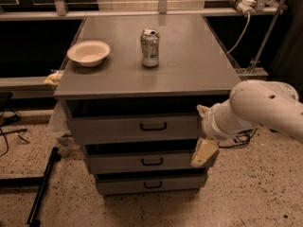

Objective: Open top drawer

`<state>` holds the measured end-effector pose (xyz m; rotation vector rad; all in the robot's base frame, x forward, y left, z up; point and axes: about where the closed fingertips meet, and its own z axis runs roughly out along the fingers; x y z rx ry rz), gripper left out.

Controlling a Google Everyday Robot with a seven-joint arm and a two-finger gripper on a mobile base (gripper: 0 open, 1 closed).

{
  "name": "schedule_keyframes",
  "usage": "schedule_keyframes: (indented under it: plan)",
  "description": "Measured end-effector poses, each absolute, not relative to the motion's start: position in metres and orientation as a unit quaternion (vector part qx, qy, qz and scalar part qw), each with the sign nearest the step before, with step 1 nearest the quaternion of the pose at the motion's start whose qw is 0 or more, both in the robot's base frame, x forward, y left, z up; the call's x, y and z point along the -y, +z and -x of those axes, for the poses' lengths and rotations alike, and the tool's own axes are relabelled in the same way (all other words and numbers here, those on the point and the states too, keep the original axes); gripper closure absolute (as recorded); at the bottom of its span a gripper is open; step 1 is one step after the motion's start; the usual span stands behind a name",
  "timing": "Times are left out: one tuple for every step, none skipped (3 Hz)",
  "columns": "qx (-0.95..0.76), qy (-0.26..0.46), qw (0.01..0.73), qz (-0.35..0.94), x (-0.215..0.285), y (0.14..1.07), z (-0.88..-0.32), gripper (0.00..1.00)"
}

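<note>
Down by the front right corner of the bench (189,65) hangs my pincer (204,152), before the right ends of the drawer fronts; it is fully open. The top drawer (109,127) sits just under the bench's front edge, its black handle (153,126) well left of my pincer. A bowl (88,52) sits near the left edge, a can (150,47) mid-bench.
</note>
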<state>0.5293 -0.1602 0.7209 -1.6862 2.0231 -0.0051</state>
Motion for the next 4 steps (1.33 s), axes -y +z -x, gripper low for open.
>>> schedule_keyframes:
  plan:
    - [-0.736, 0.004, 0.263, 0.624, 0.152, 0.707, -0.551, 0.00]
    - [-0.727, 0.008, 0.269, 0.632, 0.145, 0.694, -0.572, 0.00]
    - [-0.708, 0.012, 0.274, 0.650, 0.134, 0.668, -0.607, 0.00]
    - [-0.708, 0.013, 0.274, 0.650, 0.134, 0.668, -0.608, 0.00]
